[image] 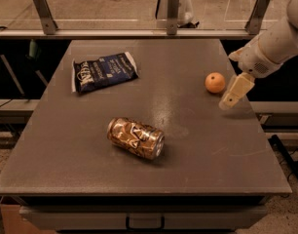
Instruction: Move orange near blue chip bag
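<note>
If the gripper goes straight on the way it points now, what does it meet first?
The gripper, right of the orange, would probably meet the orange first, not the bare table; depth is unclear.

1. Gripper (228,101): above the right side of the table (202,150), just right of the orange (215,82). No label, number or sign can be read on it.
2. Blue chip bag (104,71), far left of the gripper and a little farther back: white lettering on the navy face, larger characters at its left end and smaller lines beside them. None can be read, so the brand is not determined.
3. Drink can (136,138), on its side, left of the gripper and nearer the front edge: brown-gold pattern only, no readable word.
4. Orange, table: no markings seen.
</note>
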You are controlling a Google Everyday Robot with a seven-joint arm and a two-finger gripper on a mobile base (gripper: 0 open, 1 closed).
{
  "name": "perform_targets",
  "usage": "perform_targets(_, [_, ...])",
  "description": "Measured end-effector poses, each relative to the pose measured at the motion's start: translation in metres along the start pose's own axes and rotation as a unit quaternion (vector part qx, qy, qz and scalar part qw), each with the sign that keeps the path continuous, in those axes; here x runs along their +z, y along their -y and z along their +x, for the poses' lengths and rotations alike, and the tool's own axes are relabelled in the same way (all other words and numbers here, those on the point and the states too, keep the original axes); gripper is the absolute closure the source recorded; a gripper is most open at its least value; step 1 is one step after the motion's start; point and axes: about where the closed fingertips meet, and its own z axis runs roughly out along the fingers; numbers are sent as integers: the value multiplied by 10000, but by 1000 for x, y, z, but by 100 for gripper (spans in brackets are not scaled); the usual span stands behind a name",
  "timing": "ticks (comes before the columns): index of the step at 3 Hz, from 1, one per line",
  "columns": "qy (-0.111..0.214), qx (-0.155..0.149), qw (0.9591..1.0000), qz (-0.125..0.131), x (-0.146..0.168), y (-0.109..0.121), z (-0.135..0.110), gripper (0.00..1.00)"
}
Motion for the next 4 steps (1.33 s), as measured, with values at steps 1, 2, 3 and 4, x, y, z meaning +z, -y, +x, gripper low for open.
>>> perform_targets(1, [79, 249, 9996, -106, 21, 6, 4, 17])
perform_targets(2, [165, 471, 9986, -168, 33, 12, 7, 40])
perform_targets(3, [176, 490, 9985, -175, 30, 13, 5, 64])
perform_targets(4, [177, 491, 9985, -175, 25, 14, 3, 87])
